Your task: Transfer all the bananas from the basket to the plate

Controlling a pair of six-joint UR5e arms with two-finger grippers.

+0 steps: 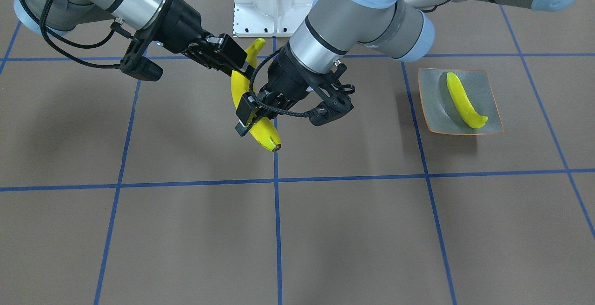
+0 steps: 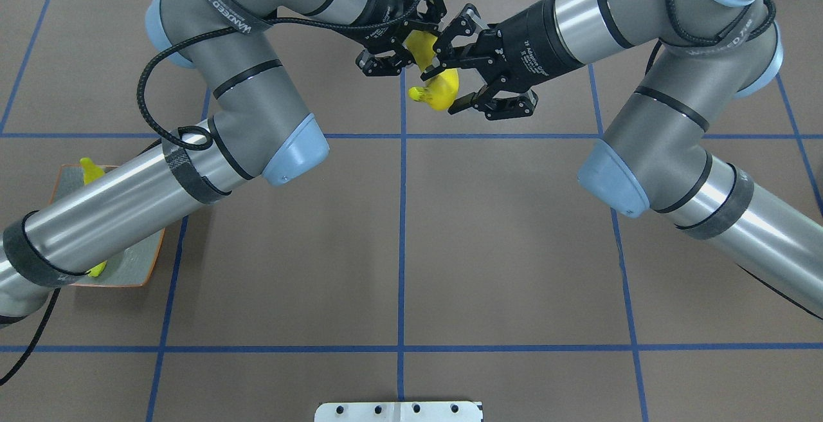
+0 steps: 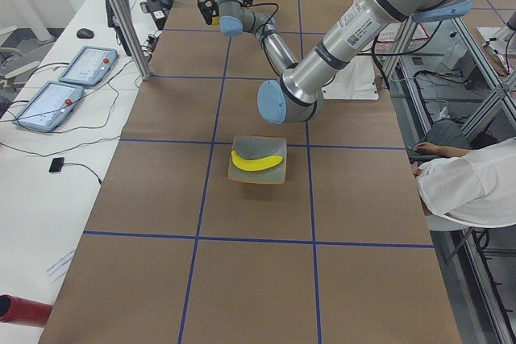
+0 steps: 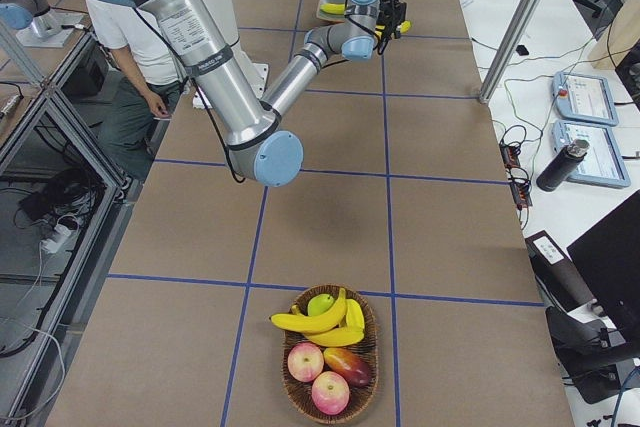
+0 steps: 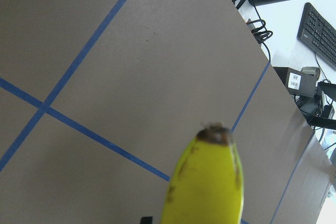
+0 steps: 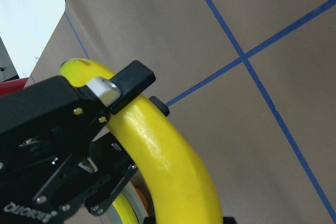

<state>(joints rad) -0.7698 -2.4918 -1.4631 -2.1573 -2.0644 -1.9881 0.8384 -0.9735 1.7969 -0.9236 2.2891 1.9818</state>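
The bright yellow, glossy curved banana point(image 1: 266, 135) hangs in the air over the table's middle. The left gripper point(image 1: 246, 119) pinches it near its lower end and the right gripper point(image 1: 241, 63) pinches it higher up, so this looks like a hand-over. Another yellow banana point(image 1: 462, 100) lies on the square grey-green, orange-rimmed plate point(image 1: 485, 86), and more wait in the woven wicker basket point(image 4: 375, 352). Next, the right fingers should let go and back away before the left arm carries the held banana to the plate.

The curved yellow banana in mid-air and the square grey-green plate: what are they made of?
The curved yellow banana: probably moulded plastic; glossy skin with sharp highlights, very even colour. The square grey-green plate with orange rim: perhaps ceramic or melamine; matte, faintly textured surface, too little to tell which.
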